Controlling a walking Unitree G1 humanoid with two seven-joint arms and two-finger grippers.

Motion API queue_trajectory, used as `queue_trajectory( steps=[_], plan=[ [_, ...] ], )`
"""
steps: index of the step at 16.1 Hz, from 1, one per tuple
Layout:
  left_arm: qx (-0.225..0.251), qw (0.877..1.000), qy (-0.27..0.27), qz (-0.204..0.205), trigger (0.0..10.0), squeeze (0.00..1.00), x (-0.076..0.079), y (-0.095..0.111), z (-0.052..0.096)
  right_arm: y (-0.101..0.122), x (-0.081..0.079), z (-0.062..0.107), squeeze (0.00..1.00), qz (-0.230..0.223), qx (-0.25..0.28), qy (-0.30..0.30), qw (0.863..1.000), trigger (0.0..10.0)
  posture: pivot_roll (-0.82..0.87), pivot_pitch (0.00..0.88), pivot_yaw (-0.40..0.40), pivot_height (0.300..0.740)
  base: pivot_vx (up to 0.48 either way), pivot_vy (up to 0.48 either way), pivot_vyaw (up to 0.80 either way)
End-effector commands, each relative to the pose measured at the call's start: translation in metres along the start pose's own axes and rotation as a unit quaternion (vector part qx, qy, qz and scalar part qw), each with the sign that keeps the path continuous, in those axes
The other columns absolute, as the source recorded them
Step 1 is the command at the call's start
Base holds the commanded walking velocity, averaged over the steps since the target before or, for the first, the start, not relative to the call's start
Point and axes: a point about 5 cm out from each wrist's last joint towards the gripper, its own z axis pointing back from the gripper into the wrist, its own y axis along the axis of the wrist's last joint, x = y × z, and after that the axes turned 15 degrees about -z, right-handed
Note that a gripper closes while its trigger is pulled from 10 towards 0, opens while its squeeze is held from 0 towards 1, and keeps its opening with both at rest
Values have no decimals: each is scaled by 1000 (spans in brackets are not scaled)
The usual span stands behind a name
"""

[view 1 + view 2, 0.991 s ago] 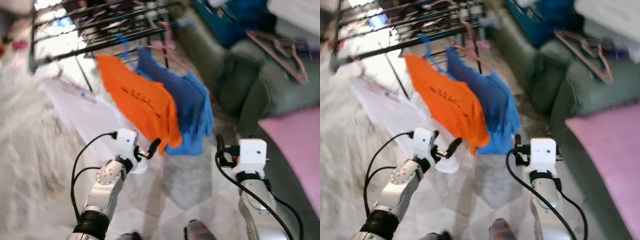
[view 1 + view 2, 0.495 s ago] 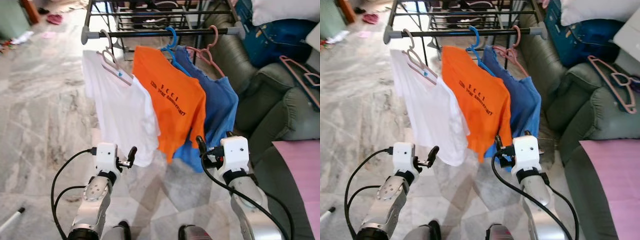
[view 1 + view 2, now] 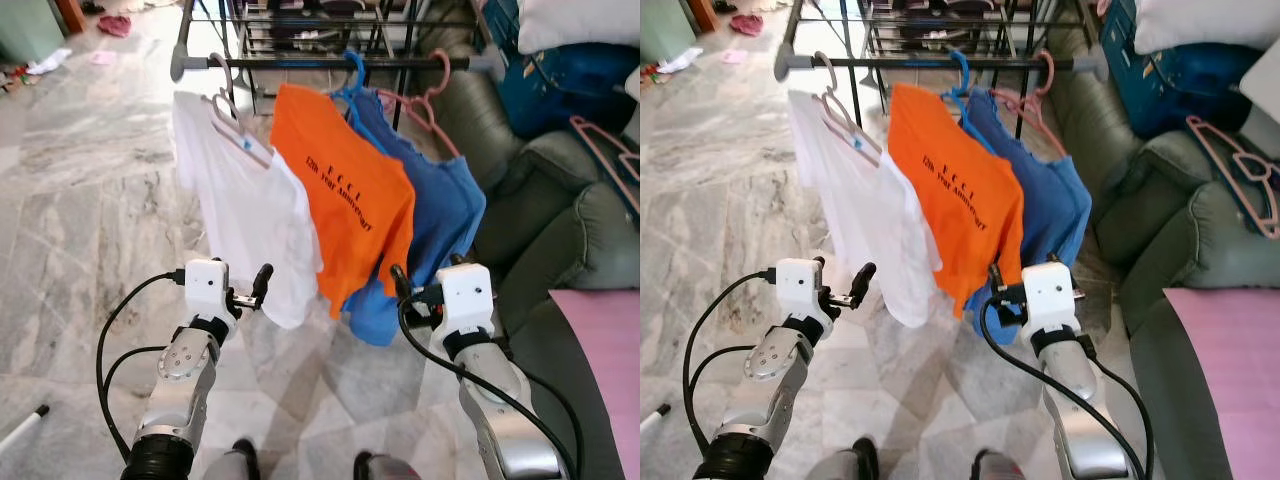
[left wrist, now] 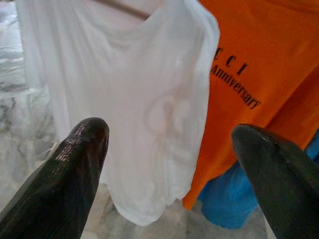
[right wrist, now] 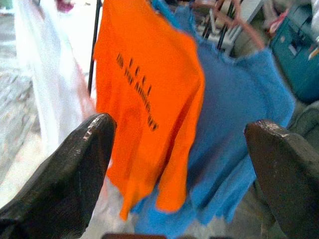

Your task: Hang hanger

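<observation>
Shirts on rail before spread tools; sofa beside.

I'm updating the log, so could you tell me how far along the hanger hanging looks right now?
Looks done: the white shirt, orange shirt and blue shirt hang on hangers from the rail. In hand: nothing; the left gripper and right gripper are open and empty, facing the shirts. Possibly left: a pink hanger lying on the green sofa.
</observation>
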Motion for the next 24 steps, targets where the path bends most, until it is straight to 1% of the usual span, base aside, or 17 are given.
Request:
queue_trajectory(
  steps=[1,4,6,9,10,11,12,17,20,22,24],
  plan=[
    [-11,1000,-11,5,10000,0,5,-7,5,-1,2,-1,0,-1,1,-9,1000,10000,-146,194,-11,740,345,0,0],
    [-21,999,-29,12,10000,0,14,-14,12,0,4,2,0,2,6,-14,1000,10000,-152,202,3,740,349,0,0],
    [-21,999,-44,11,10000,0,17,-14,13,1,10,3,0,17,13,-32,999,10000,-153,209,13,740,351,0,0],
    [-22,998,-57,11,10000,0,17,-13,13,9,21,3,0,53,33,-87,994,10000,-159,214,23,740,347,0,0],
    [-22,998,-60,12,10000,0,18,-13,13,11,28,4,0,76,39,-111,990,10000,-162,214,25,740,352,0,0],
    [-22,998,-62,12,10000,0,18,-13,13,12,34,6,0,80,42,-131,987,10000,-164,216,26,740,352,0,0],
    [-23,997,-67,13,10000,0,20,-13,13,14,41,7,0,94,44,-145,984,10000,-169,217,27,740,360,0,0],
    [-26,996,-86,15,10000,0,24,-14,13,18,48,6,0,99,47,-157,982,10000,-175,222,29,740,360,0,0],
    [-33,995,-92,15,10000,0,25,-16,14,20,43,4,0,80,43,-124,988,10000,-176,228,32,740,210,0,0],
    [-36,995,-93,14,10000,0,25,-17,15,24,38,1,0,77,39,-78,993,10000,-173,231,35,740,0,0,0],
    [-39,995,-95,13,10000,0,23,-18,16,32,39,-5,0,77,36,-34,996,10000,-171,234,39,740,0,0,0]
  ],
)
